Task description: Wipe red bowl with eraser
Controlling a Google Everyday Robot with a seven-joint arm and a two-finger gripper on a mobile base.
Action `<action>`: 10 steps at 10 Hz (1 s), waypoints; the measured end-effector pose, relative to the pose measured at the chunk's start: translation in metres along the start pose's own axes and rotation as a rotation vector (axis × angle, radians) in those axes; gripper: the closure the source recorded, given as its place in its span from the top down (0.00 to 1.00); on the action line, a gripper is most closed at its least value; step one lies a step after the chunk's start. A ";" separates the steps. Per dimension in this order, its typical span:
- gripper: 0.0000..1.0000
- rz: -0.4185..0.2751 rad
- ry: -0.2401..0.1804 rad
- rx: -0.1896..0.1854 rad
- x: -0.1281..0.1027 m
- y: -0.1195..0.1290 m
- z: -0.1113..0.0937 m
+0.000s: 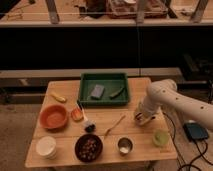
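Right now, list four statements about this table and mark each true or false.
1. The red bowl sits on the left part of the table. True.
2. The hand hovers over the red bowl. False: it is shut and low over the table's right side, well apart from the bowl.
3. The grey-blue pad lies inside the green tray. True.
4. The dark bowl is empty. False: it holds brownish bits.
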 end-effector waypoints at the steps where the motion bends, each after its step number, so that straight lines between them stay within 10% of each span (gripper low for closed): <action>1: 0.09 -0.018 0.008 0.029 -0.003 -0.011 -0.018; 6: 0.09 -0.186 -0.040 0.209 -0.065 -0.084 -0.118; 10: 0.09 -0.398 -0.076 0.359 -0.130 -0.107 -0.145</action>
